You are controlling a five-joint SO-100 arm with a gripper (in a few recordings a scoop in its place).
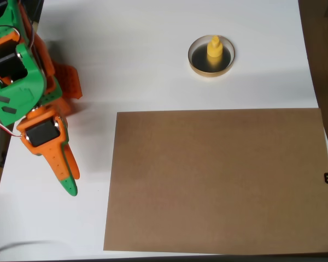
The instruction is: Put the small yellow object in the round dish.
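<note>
At the left of the overhead view the gripper (67, 177) rests low over the white table (153, 54) with its fingers apart, holding nothing, apparently parked clear; a brown sheet (218, 180) covers the near right; at far right the small yellow object (214, 47) stands upright inside the round dish (198, 66), so the task looks done.

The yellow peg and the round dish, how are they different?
The small yellow peg is bright yellow all over; the round dish has a tan rim and a dark shiny inside. The peg is much smaller than the dish. The peg stands upright inside; the dish lies flat, holding it. Both look round from above.
</note>
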